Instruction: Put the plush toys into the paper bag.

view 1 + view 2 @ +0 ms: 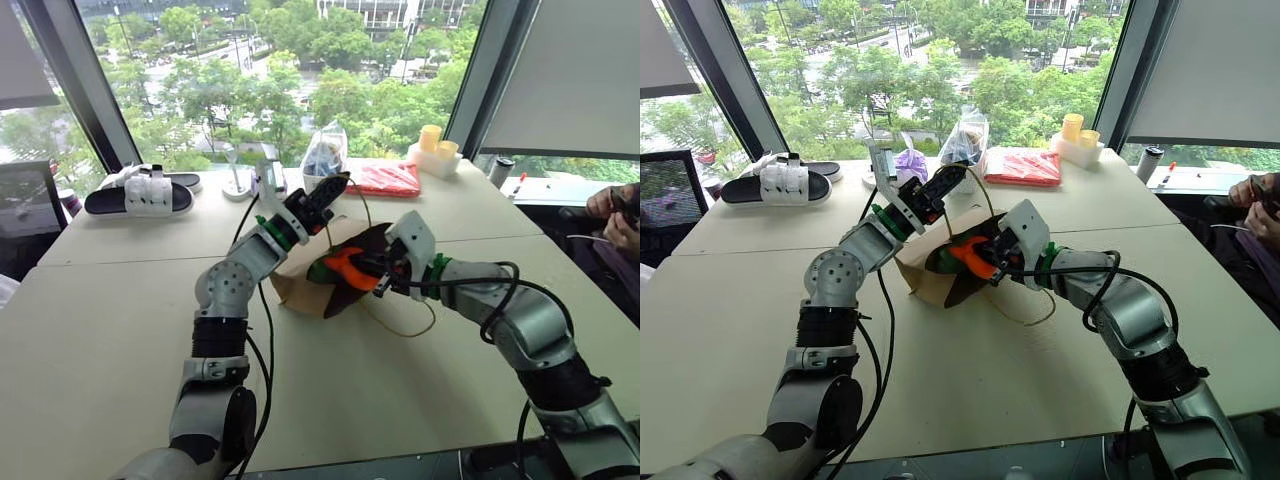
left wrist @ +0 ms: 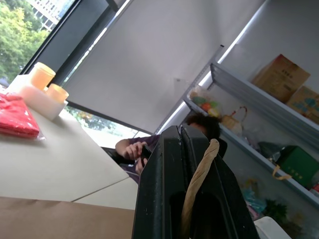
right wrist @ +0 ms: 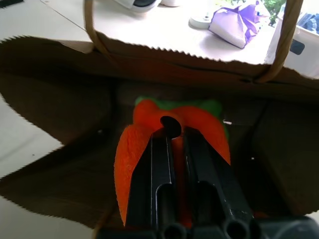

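We see a broad pale table (image 1: pixel 110 330) under a wide window. Largest of the things on it is the paper bag (image 1: pixel 300 288), lying near the middle with its mouth open toward the robot's right arm.

Our left gripper (image 1: pixel 327 196) is raised above the bag's far edge, clenched tight on one of the bag's cord handles (image 2: pixel 198 184); in the left wrist view the twisted cord runs up between the closed black fingers. The other handle (image 1: pixel 405 325) lies as a loop on the table by the bag's mouth.

Our right gripper (image 1: pixel 985 252) reaches into the bag's mouth and grasps the orange plush toy (image 3: pixel 130 159), its fingers pressed on either side of the soft body. The toy sits just inside the opening. Behind it, deeper in the bag, the green plush toy (image 3: pixel 172 103) peeks out as a thin strip, touching the orange one.

Along the far side of the table we see a pair of black-and-white sandals (image 1: pixel 140 195), a red packet (image 1: pixel 385 178), a clear plastic bag (image 1: pixel 325 152), a purple cloth bundle (image 1: pixel 910 163) and two yellow cups (image 1: pixel 437 143). A person's hands (image 1: pixel 612 210) show at the right edge.
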### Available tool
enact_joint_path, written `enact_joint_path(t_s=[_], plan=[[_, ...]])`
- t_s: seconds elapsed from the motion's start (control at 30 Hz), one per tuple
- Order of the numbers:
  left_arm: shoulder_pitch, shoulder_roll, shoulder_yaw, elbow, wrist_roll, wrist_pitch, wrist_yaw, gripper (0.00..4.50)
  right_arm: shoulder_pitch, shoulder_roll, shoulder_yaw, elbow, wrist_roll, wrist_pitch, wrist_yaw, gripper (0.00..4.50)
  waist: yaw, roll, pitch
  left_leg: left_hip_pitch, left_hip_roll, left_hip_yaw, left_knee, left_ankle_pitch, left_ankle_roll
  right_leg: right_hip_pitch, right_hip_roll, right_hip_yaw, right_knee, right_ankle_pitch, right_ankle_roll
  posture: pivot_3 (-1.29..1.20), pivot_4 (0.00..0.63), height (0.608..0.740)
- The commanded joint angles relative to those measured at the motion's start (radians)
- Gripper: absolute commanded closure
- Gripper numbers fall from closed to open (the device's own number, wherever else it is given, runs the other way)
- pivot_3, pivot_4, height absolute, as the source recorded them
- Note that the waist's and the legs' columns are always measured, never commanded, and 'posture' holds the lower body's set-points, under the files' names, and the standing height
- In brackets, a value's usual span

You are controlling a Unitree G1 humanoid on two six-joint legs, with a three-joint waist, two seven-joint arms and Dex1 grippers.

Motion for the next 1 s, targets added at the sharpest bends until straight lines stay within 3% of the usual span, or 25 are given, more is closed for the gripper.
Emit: enact_joint_path(t_s=[0.03,0.17,0.23,0.3,0.47,0.67,0.83,1.0], plan=[[-0.014,0.001,0.02,-0.036,-0.03,-0.01,0.011,4.5,-0.038,0.012,-0.01,-0.004,-0.054,-0.05,0.006,2.82,0.0,0.0,0.0,0.0,0.0,0.0,0.0,0.0,0.0,0.0,0.0,0.0,0.0,0.0,0.0,0.0,0.15,0.74],[-0.026,0.0,0.037,-0.014,-0.04,-0.018,0.028,4.5,-0.023,0.011,-0.022,-0.033,-0.068,-0.053,0.025,0.78,0.0,0.0,0.0,0.0,0.0,0.0,0.0,0.0,0.0,0.0,0.0,0.0,0.0,0.0,0.0,0.0,0.15,0.74],[-0.032,0.002,0.032,-0.003,-0.026,-0.028,0.022,4.5,-0.004,0.002,-0.049,-0.069,-0.05,-0.043,0.04,0.03,0.0,0.0,0.0,0.0,0.0,0.0,0.0,0.0,0.0,0.0,0.0,0.0,0.0,0.0,0.0,0.0,0.15,0.74],[-0.034,0.004,0.024,0.002,-0.013,-0.034,0.014,4.5,0.021,-0.008,-0.087,-0.111,-0.017,-0.023,0.059,0.03,0.001,0.0,0.0,0.0,0.0,0.0,0.0,0.0,0.0,0.0,0.0,0.0,0.0,0.0,0.0,0.0,0.15,0.74],[-0.038,0.0,0.025,0.009,-0.019,-0.036,0.013,4.5,0.127,0.001,-0.43,-0.283,0.305,0.185,0.031,0.03,0.007,0.0,0.0,-0.001,0.0,-0.001,0.0,-0.002,0.003,0.0,0.0,0.0,0.0,0.0,0.0,0.0,0.15,0.74],[-0.041,0.003,0.029,0.023,-0.022,-0.037,0.006,4.5,0.318,-0.023,-0.753,-0.333,0.508,0.342,-0.077,0.03,0.022,0.0,0.0,0.0,0.0,0.0,0.0,-0.002,0.004,0.001,0.0,0.0,0.0,0.0,0.0,0.0,0.15,0.74],[-0.051,-0.004,0.026,0.048,-0.019,-0.045,-0.004,4.5,0.56,-0.011,-0.852,-0.336,0.583,0.379,-0.085,0.03,0.024,0.0,0.0,0.0,0.0,0.0,0.0,-0.002,0.004,0.002,0.0,0.0,-0.001,0.0,0.0,0.0,0.15,0.74],[-0.058,-0.008,0.018,0.062,-0.015,-0.047,-0.018,4.5,0.68,0.133,-0.858,-0.32,0.689,0.354,-0.168,0.03,0.019,0.0,0.0,0.003,0.0,0.001,0.0,-0.002,0.004,0.003,0.001,0.001,0.0,0.0,0.0,0.0,0.15,0.74]])
